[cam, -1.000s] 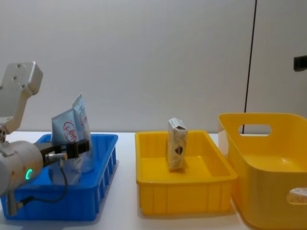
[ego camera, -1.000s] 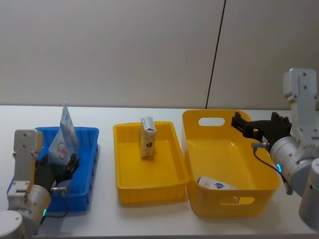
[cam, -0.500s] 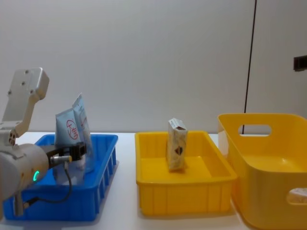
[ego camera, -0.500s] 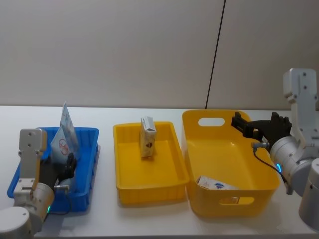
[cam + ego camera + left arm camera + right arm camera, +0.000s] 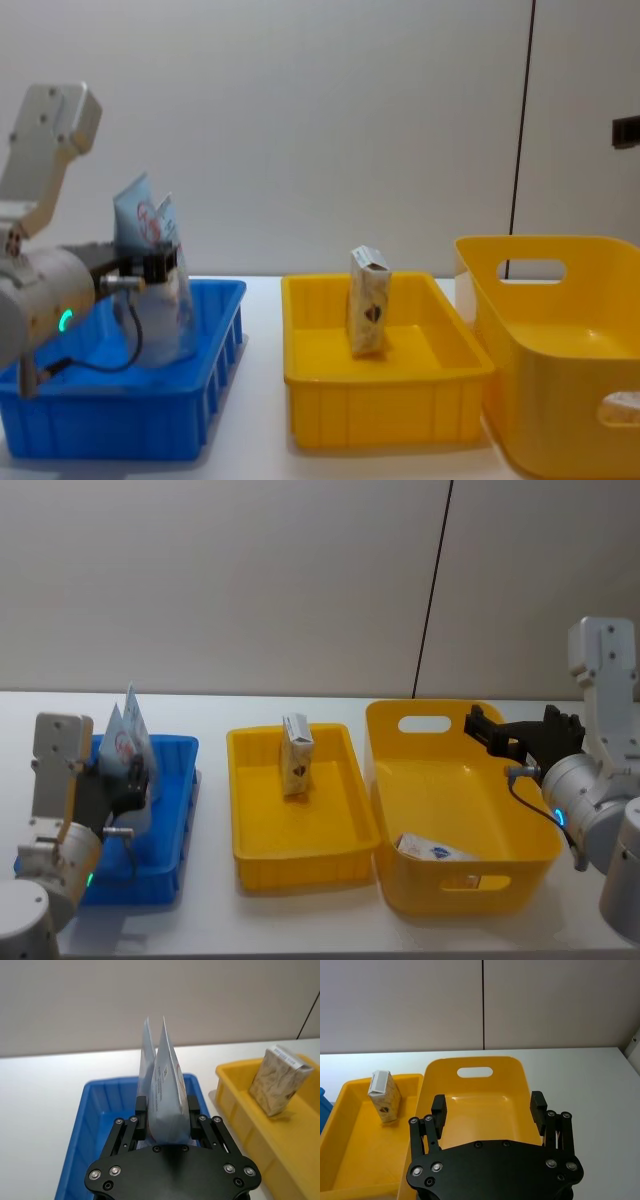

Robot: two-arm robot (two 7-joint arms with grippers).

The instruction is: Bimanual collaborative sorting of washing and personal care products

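Your left gripper (image 5: 167,1109) is pinching a squeeze tube (image 5: 168,1080), holding it upright over the blue tray (image 5: 92,1125). A second tube (image 5: 145,1052) stands just beyond its fingertips. Your right gripper (image 5: 489,1107) hangs with jaws spread above the deep yellow bin (image 5: 470,1090), where a carton (image 5: 432,851) lies flat below it. Another carton (image 5: 296,754) stands in the yellow tray (image 5: 260,830) between both grippers.

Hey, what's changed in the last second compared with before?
The left end effector, shut on a squeeze tube, has lifted it higher over the blue tray. The second tube, the carton in the yellow tray, and the open right end effector over the yellow bin stayed put.
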